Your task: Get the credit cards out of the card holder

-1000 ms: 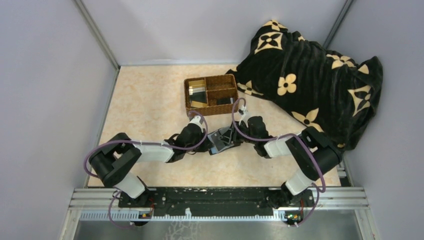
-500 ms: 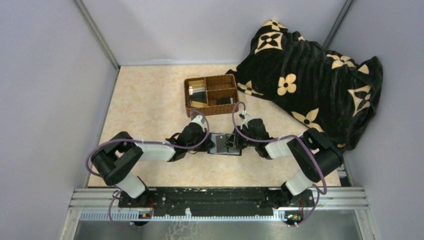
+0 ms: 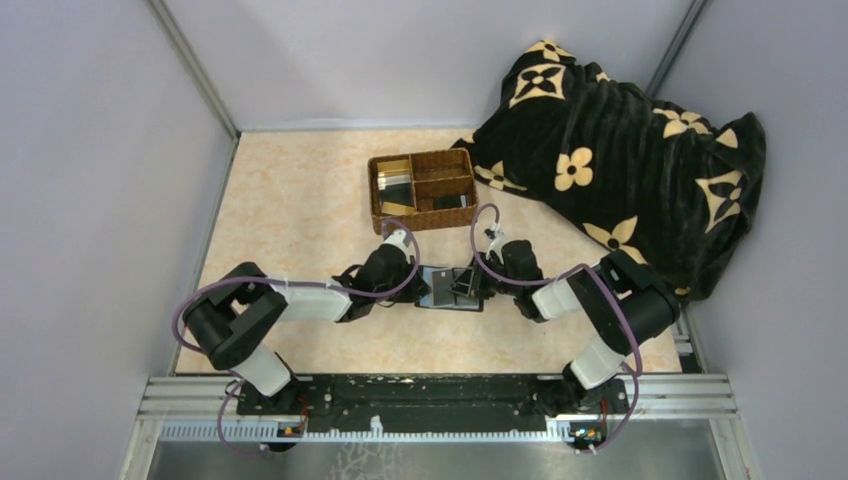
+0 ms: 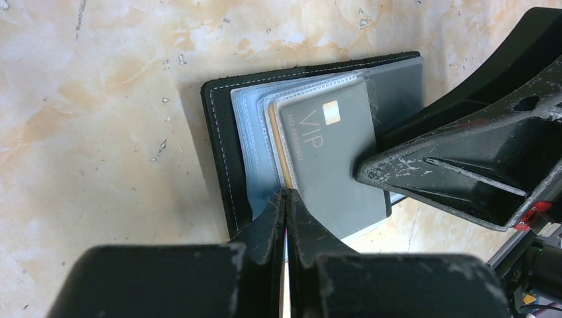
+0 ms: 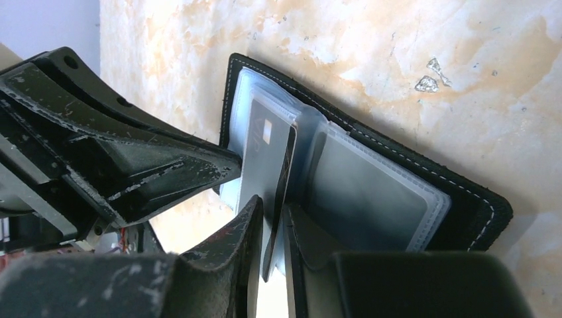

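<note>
The black card holder (image 3: pixel 447 288) lies open on the table between both grippers. Its clear sleeves fan out over the stitched cover (image 4: pixel 215 146). A grey credit card (image 4: pixel 331 159) marked VIP sticks partly out of a sleeve, with a gold card's edge (image 4: pixel 283 165) under it. My left gripper (image 4: pixel 286 199) is shut, its tips pinching the holder's sleeve edge. My right gripper (image 5: pixel 273 225) is closed on the grey card (image 5: pixel 262 159), which lies nearly flat with its edge between its fingers. One right finger (image 4: pixel 431 165) lies across that card in the left wrist view.
A brown wicker divided tray (image 3: pixel 372 190) with several cards in it stands just behind the grippers. A black blanket with cream flowers (image 3: pixel 620 150) is heaped at the back right. Grey walls enclose the table.
The card holder, raised and tilted a second ago, now lies flat. My right gripper has narrowed onto the grey card and moved slightly lower. The left gripper stayed shut.
</note>
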You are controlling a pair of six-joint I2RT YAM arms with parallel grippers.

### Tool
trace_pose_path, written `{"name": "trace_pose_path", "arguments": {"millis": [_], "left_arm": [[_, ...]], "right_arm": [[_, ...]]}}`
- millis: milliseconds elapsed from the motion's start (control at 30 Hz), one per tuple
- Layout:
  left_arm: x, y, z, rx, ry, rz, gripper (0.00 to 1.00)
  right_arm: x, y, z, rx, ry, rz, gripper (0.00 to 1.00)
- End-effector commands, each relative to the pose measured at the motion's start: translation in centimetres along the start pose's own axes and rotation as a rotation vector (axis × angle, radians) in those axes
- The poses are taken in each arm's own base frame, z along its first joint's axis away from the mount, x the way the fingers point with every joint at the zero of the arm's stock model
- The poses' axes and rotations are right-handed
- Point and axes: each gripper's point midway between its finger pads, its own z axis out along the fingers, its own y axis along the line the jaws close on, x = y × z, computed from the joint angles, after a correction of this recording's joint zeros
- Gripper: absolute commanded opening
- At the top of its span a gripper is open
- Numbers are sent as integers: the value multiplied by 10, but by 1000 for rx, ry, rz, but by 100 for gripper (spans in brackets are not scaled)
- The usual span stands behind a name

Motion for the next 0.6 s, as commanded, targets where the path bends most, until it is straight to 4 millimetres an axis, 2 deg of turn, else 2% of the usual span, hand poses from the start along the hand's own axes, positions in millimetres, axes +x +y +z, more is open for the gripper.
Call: {"name": "trace_pose_path", "arguments": {"millis": [0, 233, 300, 567], "left_arm": [[85, 56, -6, -171, 291, 44, 5], [85, 54, -2, -165, 300, 52, 5], [87, 55, -2, -167, 305, 53, 5], [90, 56, 2, -166, 320, 54, 5]], "right_arm": [[16, 49, -10, -238, 112, -5, 18], [21, 47, -8, -250, 141, 5, 19], [29, 43, -6, -258, 168, 36, 18], [34, 49, -9, -314, 178, 73, 16]]}}
